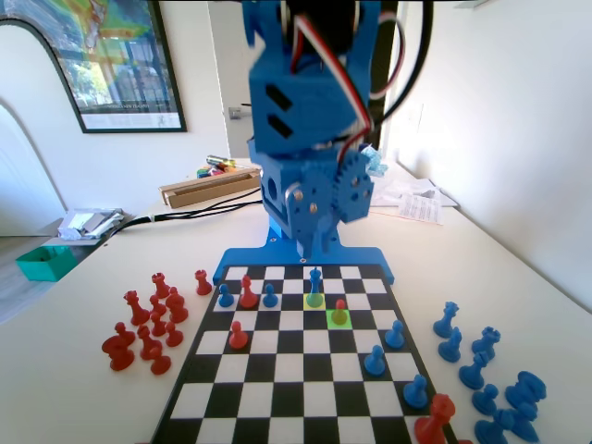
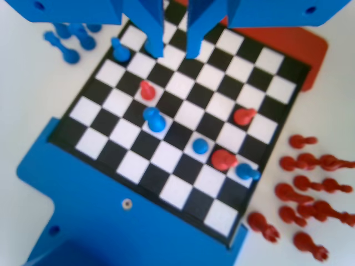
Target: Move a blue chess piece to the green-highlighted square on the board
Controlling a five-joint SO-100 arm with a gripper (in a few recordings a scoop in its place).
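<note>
Gripper (image 2: 175, 47) on my wrist view hangs high over the board (image 2: 266, 133), its two jaws slightly apart with nothing between them, and the blue chess piece (image 2: 154, 119) stands below on a white square, blurred, its top leaning toward the picture's upper left. On my fixed view that piece (image 1: 315, 281) stands upright, point up, on the paler yellow-green square (image 1: 314, 301), while a red pawn (image 1: 339, 312) occupies the green-highlighted square (image 1: 339, 320) diagonally beside it.
</note>
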